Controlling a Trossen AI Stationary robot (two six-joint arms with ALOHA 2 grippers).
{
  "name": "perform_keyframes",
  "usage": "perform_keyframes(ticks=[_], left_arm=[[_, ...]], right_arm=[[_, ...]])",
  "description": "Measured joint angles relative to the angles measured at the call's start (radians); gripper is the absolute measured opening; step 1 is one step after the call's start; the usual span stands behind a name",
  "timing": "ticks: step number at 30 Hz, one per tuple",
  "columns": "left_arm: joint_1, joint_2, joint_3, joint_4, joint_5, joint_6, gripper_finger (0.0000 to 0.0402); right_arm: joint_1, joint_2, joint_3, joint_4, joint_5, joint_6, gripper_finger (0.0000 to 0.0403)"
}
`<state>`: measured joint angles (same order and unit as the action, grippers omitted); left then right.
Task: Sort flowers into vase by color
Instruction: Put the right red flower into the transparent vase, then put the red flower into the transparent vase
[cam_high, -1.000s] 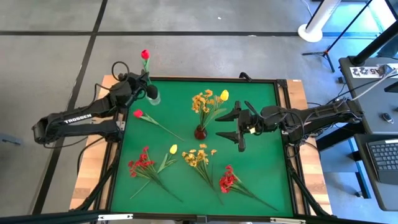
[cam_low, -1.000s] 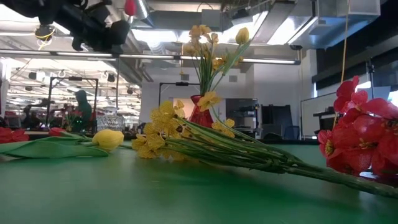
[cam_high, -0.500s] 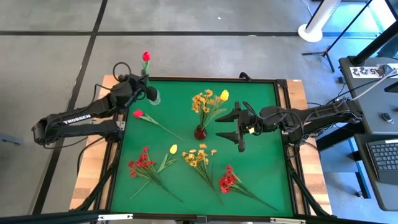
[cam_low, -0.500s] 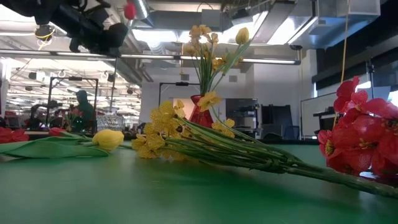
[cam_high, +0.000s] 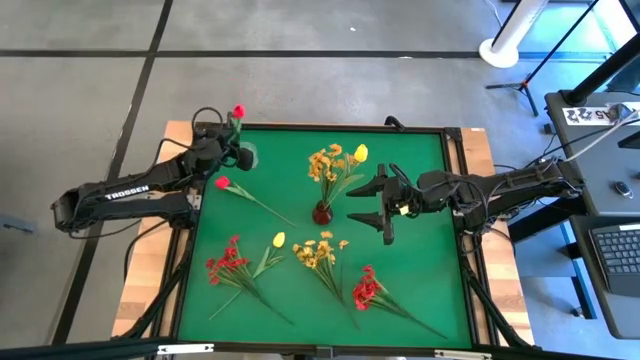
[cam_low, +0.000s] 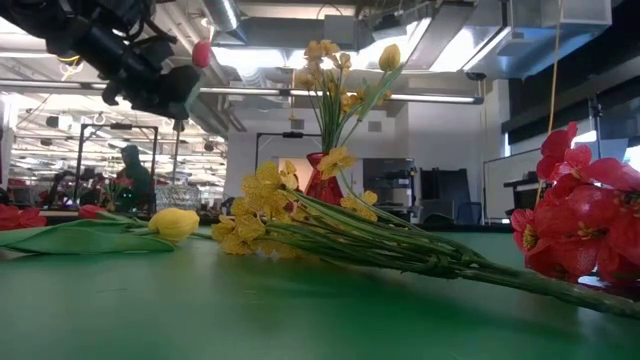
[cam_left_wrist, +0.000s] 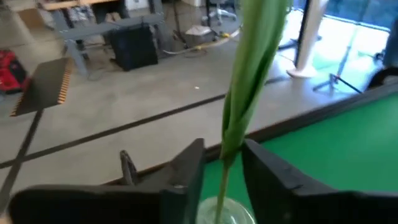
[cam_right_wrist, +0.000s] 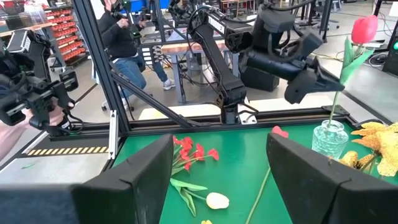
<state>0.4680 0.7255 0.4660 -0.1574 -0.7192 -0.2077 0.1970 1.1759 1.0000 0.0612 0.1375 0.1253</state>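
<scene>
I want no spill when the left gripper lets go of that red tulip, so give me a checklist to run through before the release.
1. Left gripper shut on the red tulip: no, its fingers are already opening around the stem.
2. Stem tip inside the clear vase: ok; the stem runs down into its neck.
3. Clear vase upright: ok.
4. Stem resting on the vase bottom: cannot tell.
5. Right gripper clear of the vase: ok; it hangs open beside the red vase, well away.
6. Colours kept apart: ok; the red vase holds only yellow flowers.
</scene>
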Motion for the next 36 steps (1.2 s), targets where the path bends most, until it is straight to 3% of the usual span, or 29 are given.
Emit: perform_keyframes(ticks=[5,9,18,21,26,32,36], left_arm=[[-0.024,-0.008,0.034,-0.113,0.007,-0.007,0.0187],[-0.052,-0.008,0.101,-0.270,0.004,-0.069,0.0227],[-0.152,-0.008,0.302,-0.655,0.011,-0.224,0.0242],[-0.207,-0.009,0.345,-0.732,0.110,-0.288,0.0241],[-0.346,-0.007,0.292,-0.735,0.297,-0.372,0.0241],[-0.532,-0.002,0.132,-0.693,0.322,-0.445,0.0241],[-0.622,0.027,0.114,-0.603,0.321,-0.423,0.0241]], right_arm=[[0.000,0.000,0.000,-0.003,0.000,0.000,0.0257],[0.000,0.000,0.000,-0.010,0.000,0.000,0.0257],[0.000,0.000,0.000,-0.012,0.000,0.006,0.0257],[0.000,0.000,0.000,-0.012,0.000,0.014,0.0257],[0.000,0.000,0.000,-0.018,0.000,0.021,0.0257],[0.000,0.000,0.000,-0.044,0.000,0.025,0.0257],[0.000,0.000,0.000,-0.044,0.000,0.025,0.0257]])
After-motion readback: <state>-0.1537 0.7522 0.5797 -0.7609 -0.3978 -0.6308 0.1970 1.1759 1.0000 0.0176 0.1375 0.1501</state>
